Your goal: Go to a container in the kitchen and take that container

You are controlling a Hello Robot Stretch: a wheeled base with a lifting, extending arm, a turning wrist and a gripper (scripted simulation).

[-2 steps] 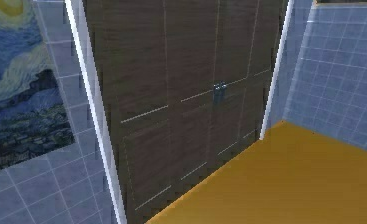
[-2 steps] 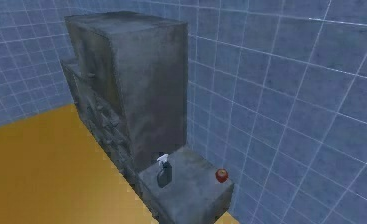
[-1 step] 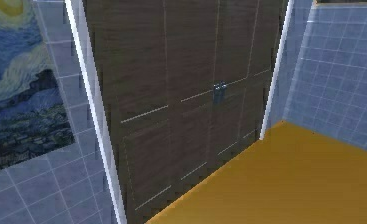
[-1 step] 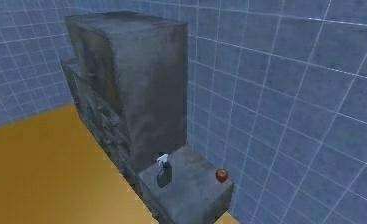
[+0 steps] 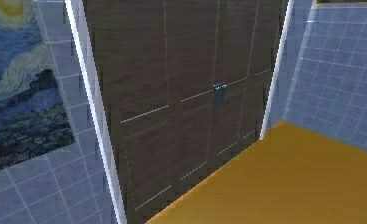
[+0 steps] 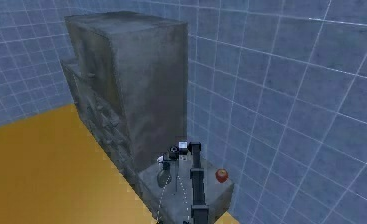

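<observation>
Forward view: 1 dark wood double door, 2 leaves, in a white frame, w/ 1 small metal latch where the leaves meet. The door's top is cut off by the upper edge. 1 painting of a swirling blue night sky hangs on the blue tiled wall at the view's left. Its left side and top are cut off. 1 patch of orange floor shows at btm right.

Arm side view: 1 tall grey block, cabinet- or fridge-like, stands against blue tiling w/ orange floor at the view's left. Lower stepped grey parts run along the block's left side w/ faint lines, too vague to say drawers or doors. At the btm, 1 low grey table, its near part cut off by the btm edge. 1 arm stands up from that edge, ending in 2 white squares. The claw is just left of them, its thin fingers hard to separate from the grey behind. The table's surface lies behind the claw's tip, so can't tell whether it grasps anything. 1 small red round thing sits on the table, right of the arm and near the wall, w/ the arm between it and the claw. It looks like an apple, not a container.
</observation>
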